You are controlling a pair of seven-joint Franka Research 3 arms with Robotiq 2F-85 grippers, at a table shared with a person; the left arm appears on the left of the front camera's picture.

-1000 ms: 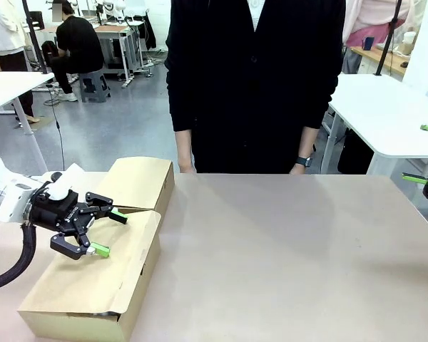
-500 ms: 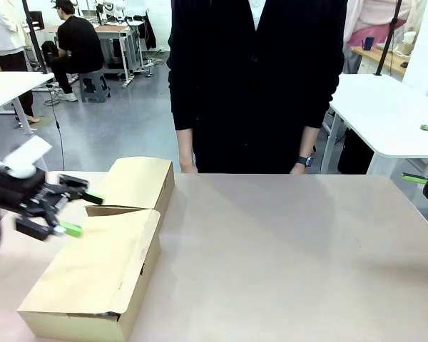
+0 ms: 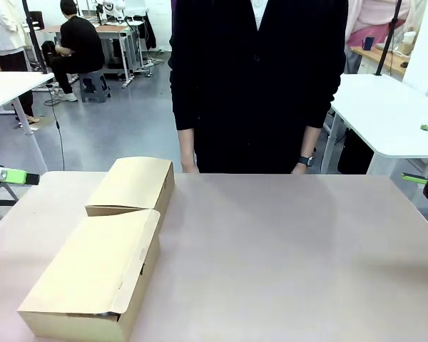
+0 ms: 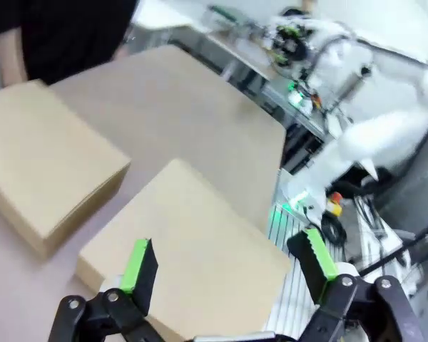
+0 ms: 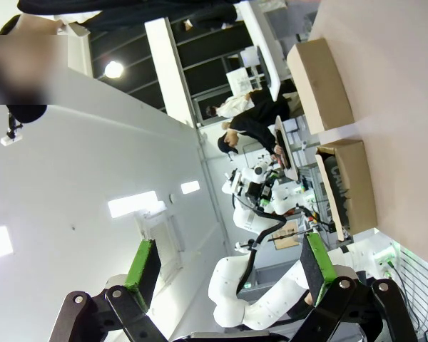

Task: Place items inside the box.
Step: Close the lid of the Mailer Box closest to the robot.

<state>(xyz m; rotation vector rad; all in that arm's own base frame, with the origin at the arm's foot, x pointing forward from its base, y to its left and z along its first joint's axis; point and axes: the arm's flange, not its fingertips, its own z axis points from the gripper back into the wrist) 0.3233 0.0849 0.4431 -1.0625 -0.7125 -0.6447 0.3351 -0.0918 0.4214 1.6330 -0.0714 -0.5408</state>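
Observation:
The box (image 3: 93, 274) is brown cardboard with its lid down, lying at the table's near left; in the left wrist view the box (image 4: 200, 242) lies below the fingers. A black item with lettering is in view inside the box. My left gripper (image 3: 3, 176) is at the table's left edge, clear of the box, with one green pad showing. Seen from its own wrist, the left gripper (image 4: 227, 258) is open and holds nothing. My right gripper (image 3: 426, 185) waits at the far right edge; its wrist view shows the right gripper (image 5: 230, 262) open and empty.
A second closed cardboard box (image 3: 133, 184) stands just behind the first, with a narrow gap between them. A person in black stands at the far side, hands (image 3: 187, 169) at the table edge. The brown tabletop (image 3: 285, 256) stretches to the right.
My left gripper has pulled back leftwards from above the box lid to the table's left edge. The box and the right gripper have not moved.

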